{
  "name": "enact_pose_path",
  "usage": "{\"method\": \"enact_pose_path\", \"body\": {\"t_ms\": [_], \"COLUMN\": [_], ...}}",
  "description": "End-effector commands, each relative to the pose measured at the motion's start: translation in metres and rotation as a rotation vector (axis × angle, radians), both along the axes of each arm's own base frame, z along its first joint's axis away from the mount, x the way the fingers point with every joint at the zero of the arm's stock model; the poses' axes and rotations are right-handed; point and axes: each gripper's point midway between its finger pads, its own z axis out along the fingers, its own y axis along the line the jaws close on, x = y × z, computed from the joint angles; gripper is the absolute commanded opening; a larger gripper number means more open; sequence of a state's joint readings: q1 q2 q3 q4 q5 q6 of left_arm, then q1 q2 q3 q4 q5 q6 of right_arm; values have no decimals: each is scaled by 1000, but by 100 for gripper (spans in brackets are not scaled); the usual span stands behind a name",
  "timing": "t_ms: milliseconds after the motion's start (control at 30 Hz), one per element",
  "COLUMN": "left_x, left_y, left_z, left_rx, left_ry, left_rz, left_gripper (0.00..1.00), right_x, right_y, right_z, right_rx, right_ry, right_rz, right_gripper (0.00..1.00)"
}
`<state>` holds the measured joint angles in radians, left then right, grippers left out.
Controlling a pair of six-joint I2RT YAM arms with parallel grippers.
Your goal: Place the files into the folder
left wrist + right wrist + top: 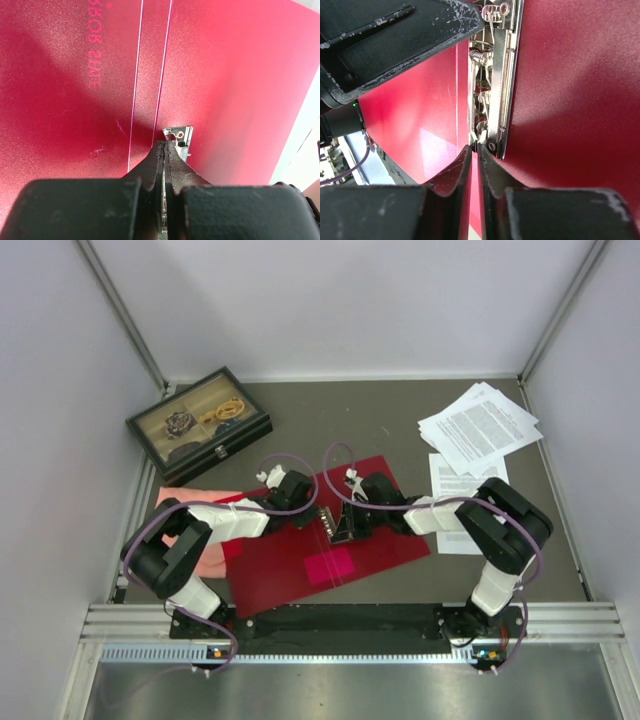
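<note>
Shows the folder (280,570) spread open and flat at the near middle of the table (380,430), both tools meeting at its metal clip (495,90). Has the left gripper (164,145) pressed together, tips touching 1 end of the clip, and the right gripper (474,150) closed to a thin slit at the other end; cannot tell whether a tab is nipped there. Leaves the files (480,427) in 2 lots: a fanned stack far right, more sheets (455,480) just right of the folder. Risks a slip off the springy metal, snapping the clip down before any sheet lies under it; risks, too, dragging the thin cover through a sideways pull.
</note>
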<state>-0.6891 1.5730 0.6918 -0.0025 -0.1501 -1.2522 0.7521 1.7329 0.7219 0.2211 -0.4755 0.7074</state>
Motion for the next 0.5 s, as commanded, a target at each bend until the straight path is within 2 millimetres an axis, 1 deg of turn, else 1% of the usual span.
{"method": "enact_pose_path", "body": {"t_ms": [0,33,67,133,167,300,333,367,433,467], "left_x": [-44,-44,-44,-43,-45,-45,-45,-46,-50,-50], "left_y": [30,30,30,29,29,27,27,26,26,23], "left_z": [-43,-44,-44,-43,-44,-44,-44,-44,-47,-47], "left_rx": [167,171,180,185,190,187,186,185,176,167], "left_ry": [159,158,154,147,146,137,138,138,153,150], "left_rz": [-71,-78,-95,-113,-120,-139,-144,-147,-147,-149], "left_gripper": [0,0,0,0,0,0,0,0,0,0], "right_x": [22,21,24,21,23,23,20,24,25,23], "right_y": [9,7,9,5,7,4,-1,0,-1,-9], "right_z": [10,8,7,0,0,-10,-14,-15,-17,-24], "right_rx": [34,23,13,-29,-37,-94,-130,-152,-189,-244], "right_ry": [-70,-65,-66,-44,-39,-21,-11,-25,-26,-8], "right_rz": [-9,-6,-3,11,16,14,17,8,-1,-21], "right_gripper": [6,2,0,0,0,0,0,0,0,0]}}
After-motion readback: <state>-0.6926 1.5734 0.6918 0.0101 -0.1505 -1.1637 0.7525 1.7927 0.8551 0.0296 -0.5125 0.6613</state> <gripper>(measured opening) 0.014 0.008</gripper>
